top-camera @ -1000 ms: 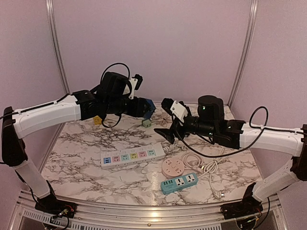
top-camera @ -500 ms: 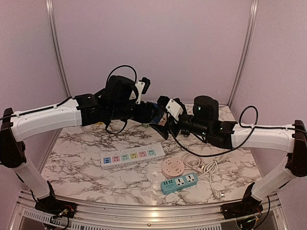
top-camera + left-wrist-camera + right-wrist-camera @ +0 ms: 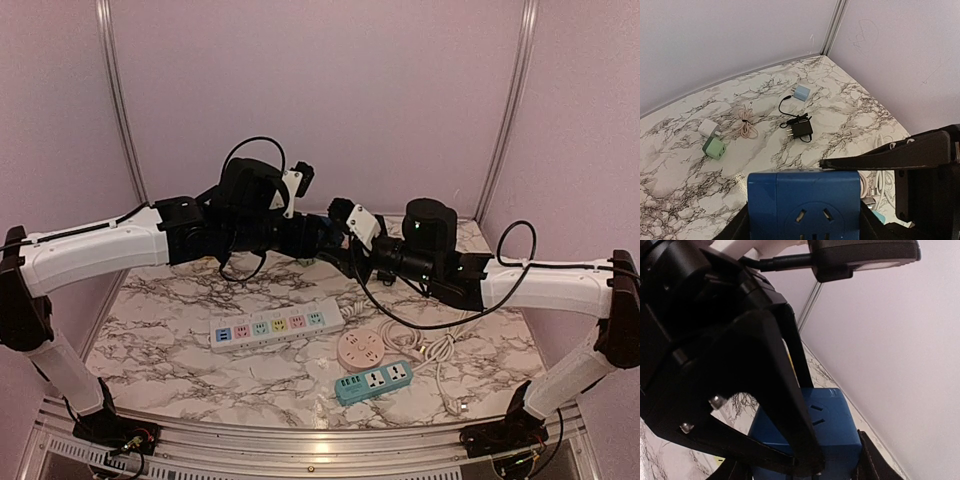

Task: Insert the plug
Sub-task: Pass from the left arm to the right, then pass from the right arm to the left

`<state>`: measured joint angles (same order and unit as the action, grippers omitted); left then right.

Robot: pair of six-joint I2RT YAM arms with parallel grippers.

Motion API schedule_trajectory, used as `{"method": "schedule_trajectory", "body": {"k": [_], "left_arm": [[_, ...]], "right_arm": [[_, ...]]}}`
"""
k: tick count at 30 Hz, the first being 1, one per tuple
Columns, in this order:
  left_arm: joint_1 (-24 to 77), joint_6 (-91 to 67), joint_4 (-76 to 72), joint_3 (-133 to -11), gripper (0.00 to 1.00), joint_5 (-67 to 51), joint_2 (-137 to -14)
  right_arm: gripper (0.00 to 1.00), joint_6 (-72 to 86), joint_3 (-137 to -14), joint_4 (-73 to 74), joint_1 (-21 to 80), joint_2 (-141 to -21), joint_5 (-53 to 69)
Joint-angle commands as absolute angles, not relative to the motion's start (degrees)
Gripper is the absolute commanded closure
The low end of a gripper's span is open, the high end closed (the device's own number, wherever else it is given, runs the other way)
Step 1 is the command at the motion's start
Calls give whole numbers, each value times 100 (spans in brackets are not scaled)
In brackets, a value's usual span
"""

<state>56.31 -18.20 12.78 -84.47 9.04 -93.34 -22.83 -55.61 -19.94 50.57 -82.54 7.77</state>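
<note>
Two claws meet midair: right claw [image 3: 800,462], wide a moment ago, now clamps blue cube [image 3: 805,200] gripped between half-open left claw [image 3: 805,225] fingers; handover likely.

Soft, even, pinkish light; faint sheen on the glossy white marble-patterned tabletop [image 3: 850,115]; right wrist view dark and blurred up close.

Links [image 3: 95,245]: white shells
Joints [image 3: 430,225]: black housings
Cables [image 3: 252,139]: black, looped
Camera mounts [image 3: 362,225]: white
Screws [image 3: 715,401]: small silver heads
</note>
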Motion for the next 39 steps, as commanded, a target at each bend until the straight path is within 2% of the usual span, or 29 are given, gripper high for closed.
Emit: {"method": "schedule_trajectory", "body": {"k": [1,3,5,7,8,14,19,22,26,34,39], "left_arm": [[5724,-1920,688,-8428,43,811,-8973],[5717,-1992,489,-8262,26,758,-8805],[5714,-2031,279,-8078,18,740,-8609],[5716,-2071,161,-7946,4,717,-8417],[5713,-2082,136,-7917,1,714,-8333],[5713,-1914,-576,-7072,1,836,-7302],[5713,-678,-1312,-5927,1,779,-6594],[5705,-271,-1826,-5320,1,299,-6321],[5691,-271,-3318,-4582,1,-683,-6115],[5663,-742,-4460,-4701,1,-2304,-6682],[5661,-969,-4900,-4715,1,-2679,-6879]], "right_arm": [[64,-1976,-5612,-2255,5116,-8165,976],[71,-1947,-5550,-2276,5121,-8089,976],[73,-1911,-5487,-2293,5117,-7997,960],[75,-1850,-5408,-2322,5110,-7883,957],[75,-1815,-5376,-2340,5115,-7827,950],[75,-1105,-5227,-2341,5106,-7382,976],[74,102,-5150,-2629,5113,-6804,1510],[73,692,-4985,-3026,5111,-6496,1737],[73,1290,-4705,-3737,5107,-6213,2000],[71,2294,-4513,-4793,5107,-6322,3185],[71,2669,-4289,-5394,5108,-6341,3400]]}}
